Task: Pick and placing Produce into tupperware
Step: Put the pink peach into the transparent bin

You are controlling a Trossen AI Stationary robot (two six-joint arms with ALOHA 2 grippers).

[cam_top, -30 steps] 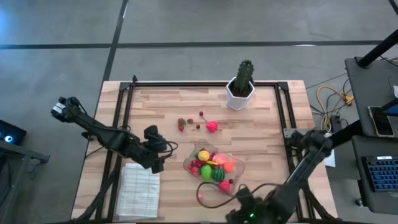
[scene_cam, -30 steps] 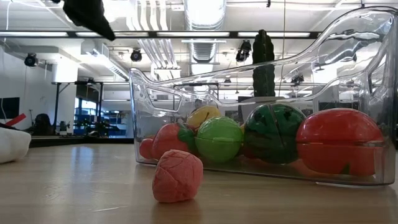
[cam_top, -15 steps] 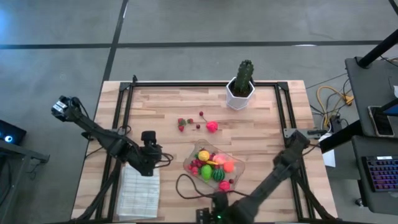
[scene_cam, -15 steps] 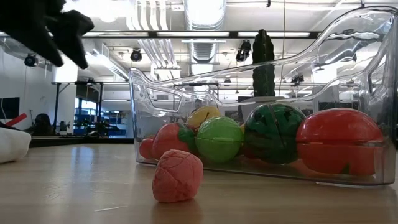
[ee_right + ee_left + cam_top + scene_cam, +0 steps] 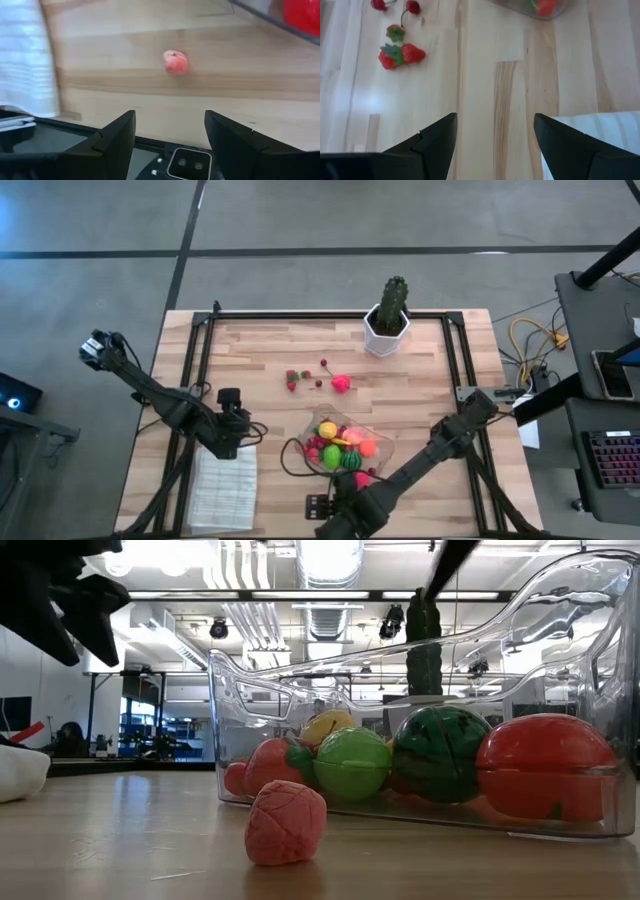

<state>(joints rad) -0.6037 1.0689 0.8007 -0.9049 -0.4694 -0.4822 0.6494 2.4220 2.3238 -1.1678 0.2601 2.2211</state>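
The clear tupperware sits near the table's middle, holding several bright pieces of produce. A pink fruit lies on the wood just in front of it. Strawberries, cherries and a pink piece lie loose farther back. My left gripper hangs open over bare wood left of the tupperware. My right gripper is open above the near edge, short of the pink fruit.
A cactus in a white pot stands at the far edge. A white ribbed cloth lies at the near left, close beside the left gripper. A small dark device sits below the near edge. A cable loops by the tupperware's left end.
My right gripper has swept along the near edge toward the table's left, sinking and rolling, still open. My left gripper has drawn back toward the near left and come down, still open. No produce has moved.
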